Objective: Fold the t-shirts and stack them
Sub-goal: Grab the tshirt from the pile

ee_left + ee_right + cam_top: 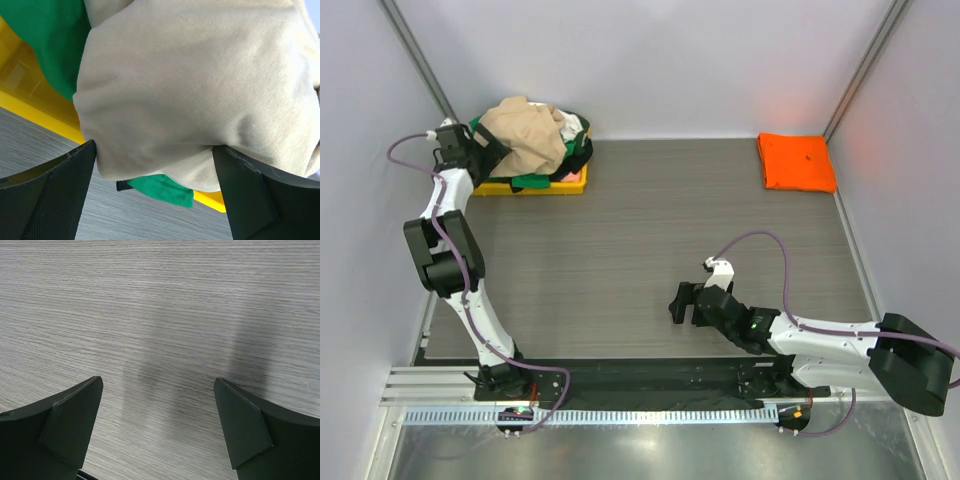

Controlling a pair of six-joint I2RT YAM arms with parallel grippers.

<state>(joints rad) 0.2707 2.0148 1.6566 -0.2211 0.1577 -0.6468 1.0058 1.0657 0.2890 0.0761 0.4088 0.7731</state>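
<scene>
Far left, one tray heaps a crumpled tan shirt, a green shirt, perhaps more. One orange shirt lies folded square. Left pincer and right pincer gape empty.

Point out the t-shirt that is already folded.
The orange t-shirt, a flat square at far right; the other t-shirts lie heaped on the yellow tray.

Tan t-shirt bunched far left; orange t-shirt folded flat far right.

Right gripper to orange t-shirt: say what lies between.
In the top external view: bare table, crossed by the arm's cable, between right gripper and orange t-shirt.
</scene>
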